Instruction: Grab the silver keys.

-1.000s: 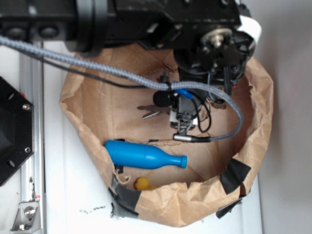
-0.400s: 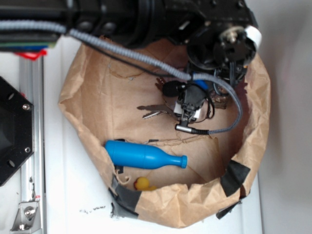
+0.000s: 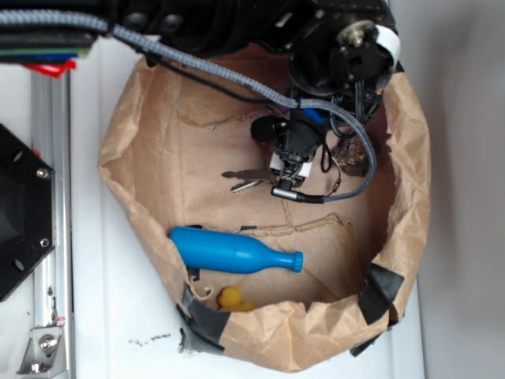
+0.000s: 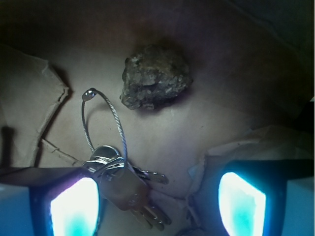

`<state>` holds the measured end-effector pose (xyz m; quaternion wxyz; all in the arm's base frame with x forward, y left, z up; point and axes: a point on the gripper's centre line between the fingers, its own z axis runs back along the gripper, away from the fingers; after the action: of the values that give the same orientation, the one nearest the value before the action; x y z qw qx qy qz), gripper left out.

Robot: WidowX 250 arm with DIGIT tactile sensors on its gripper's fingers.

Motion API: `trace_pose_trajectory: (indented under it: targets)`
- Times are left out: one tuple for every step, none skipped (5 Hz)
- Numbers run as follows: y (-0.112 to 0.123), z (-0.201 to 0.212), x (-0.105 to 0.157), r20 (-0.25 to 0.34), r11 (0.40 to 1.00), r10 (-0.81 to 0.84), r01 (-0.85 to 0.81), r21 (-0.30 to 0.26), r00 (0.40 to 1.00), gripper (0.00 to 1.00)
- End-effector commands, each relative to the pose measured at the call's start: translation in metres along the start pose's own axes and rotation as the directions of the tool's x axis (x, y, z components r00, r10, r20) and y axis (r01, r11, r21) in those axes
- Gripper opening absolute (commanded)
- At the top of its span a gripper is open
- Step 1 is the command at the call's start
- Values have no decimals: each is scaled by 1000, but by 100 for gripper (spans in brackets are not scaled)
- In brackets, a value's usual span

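The silver keys lie on the brown paper floor, their thin wire ring looping away from them. In the wrist view my gripper is open, and the bunch lies between the glowing fingers, right against the left finger and well apart from the right one. From outside, the gripper hangs low inside the paper bag, with the key blades poking out to its left. The arm covers the rest of the bunch.
A lumpy brown-grey rock sits just beyond the ring, and it also shows to the right of the gripper. A blue bottle and a small yellow object lie near the bag's front wall. A grey cable loops beside the gripper.
The arm has drawn back toward the top of the exterior view, and the gripper has shifted a little left. The rock now shows to its right. The keys have stayed in place.
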<state>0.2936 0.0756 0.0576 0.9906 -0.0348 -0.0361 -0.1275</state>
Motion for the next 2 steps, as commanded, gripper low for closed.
trace_pose_trajectory:
  targets:
    - [3,6,-1,39,1000,-20,19,14,999,100]
    - [-2,6,0,47,999,-38,38,-3,998,100]
